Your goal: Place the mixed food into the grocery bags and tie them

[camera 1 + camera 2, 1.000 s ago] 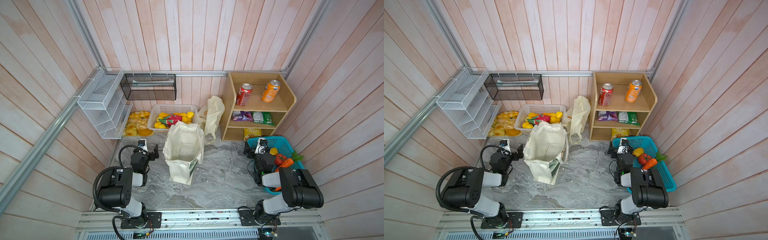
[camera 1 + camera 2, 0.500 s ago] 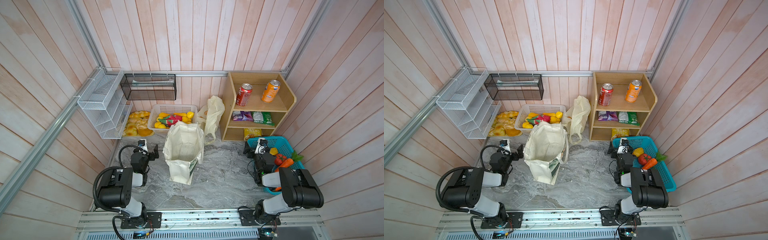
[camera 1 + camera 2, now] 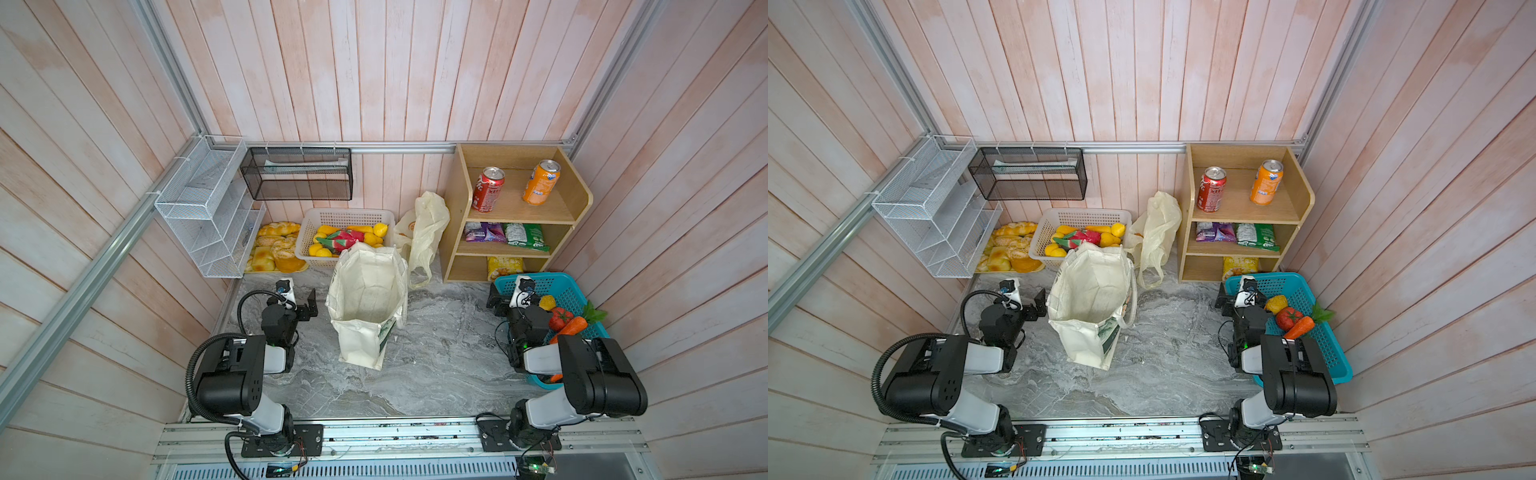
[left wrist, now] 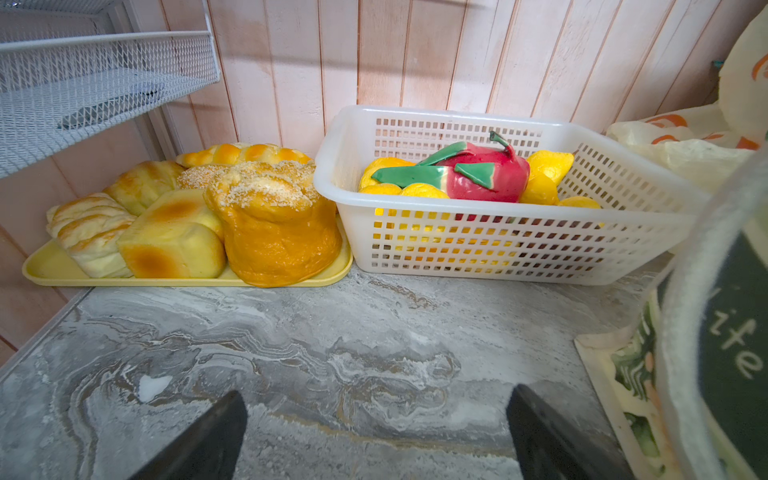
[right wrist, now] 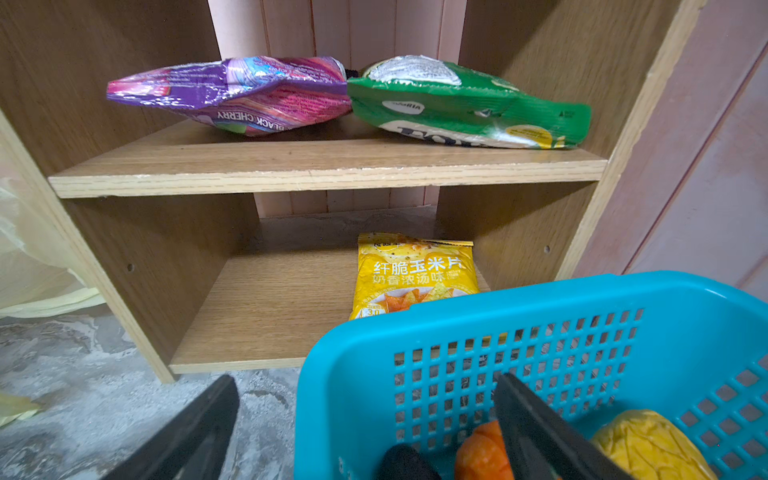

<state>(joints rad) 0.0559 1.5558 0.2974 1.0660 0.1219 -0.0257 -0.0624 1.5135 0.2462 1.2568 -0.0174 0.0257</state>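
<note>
In both top views the cream tote (image 3: 368, 299) (image 3: 1090, 299) stands open mid-table. The thin plastic bag (image 3: 424, 232) (image 3: 1154, 232) slumps behind it, beside the shelf. The red soda can (image 3: 488, 189) (image 3: 1211, 189) stands on the top shelf, the purple snack packet (image 3: 484, 232) (image 5: 232, 93) on the middle one. A carrot (image 3: 571, 328) (image 3: 1300, 327) lies in the blue basket. My left gripper (image 3: 293, 299) (image 4: 376, 397) is open over bare table left of the tote. My right gripper (image 3: 513, 297) (image 5: 365, 380) is open and empty, straddling the basket's back-left corner.
The wooden shelf (image 3: 515, 214) also holds an orange can (image 3: 540, 183), a green packet (image 5: 469, 108) and a yellow packet (image 5: 415, 274). The blue basket (image 3: 552, 284) holds other toy vegetables. A white fruit basket (image 4: 519, 249), a bread tray (image 4: 187, 280) and wire racks (image 3: 208, 208) line the back left.
</note>
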